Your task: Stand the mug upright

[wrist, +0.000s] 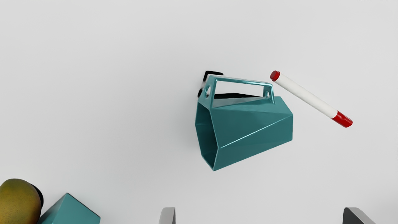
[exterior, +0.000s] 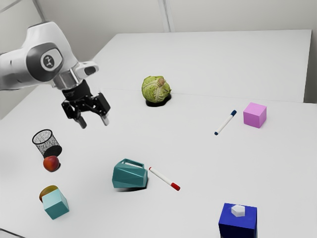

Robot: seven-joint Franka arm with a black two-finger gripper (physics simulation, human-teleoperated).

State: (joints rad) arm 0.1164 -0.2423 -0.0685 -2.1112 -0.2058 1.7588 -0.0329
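Observation:
In the exterior view my gripper [exterior: 94, 122] hangs above the table, up and to the left of the teal mug [exterior: 130, 175], well apart from it. The mug lies on its side, its handle on the upper side. The wrist view has the faceted mug [wrist: 252, 127] with its dark mouth facing away from the red-capped marker and its base nearer to that marker. My gripper [wrist: 259, 216] is open there, fingertips wide apart with nothing between them.
A red-capped marker [exterior: 164, 179] lies close to the mug's base. Elsewhere on the table [exterior: 193, 148] are a mesh cup [exterior: 47, 143], red fruit [exterior: 51, 163], mango [exterior: 48, 191], teal cube [exterior: 55, 204], cabbage [exterior: 156, 89], blue-capped marker [exterior: 226, 122], pink cube [exterior: 255, 115] and blue box [exterior: 238, 223].

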